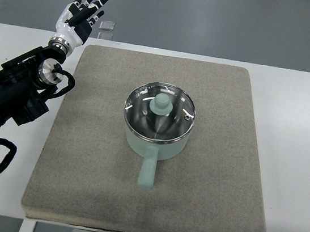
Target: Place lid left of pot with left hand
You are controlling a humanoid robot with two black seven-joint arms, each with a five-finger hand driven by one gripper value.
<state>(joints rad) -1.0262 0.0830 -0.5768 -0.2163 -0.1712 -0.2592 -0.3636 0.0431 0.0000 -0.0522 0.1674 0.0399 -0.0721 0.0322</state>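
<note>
A mint-green pot (162, 147) stands in the middle of the grey mat (92, 159), its handle pointing toward the near edge. A glass lid (140, 107) with a mint knob (161, 103) rests on top of the pot. My left hand (83, 10) is raised at the far left, beyond the mat's far-left corner and well away from the pot. Its fingers are spread and hold nothing. The black left arm (15, 94) comes in from the picture's left edge.
The mat lies on a white table (300, 141). A small clear square object (106, 26) sits on the floor side just beyond the table's far edge, near my left hand.
</note>
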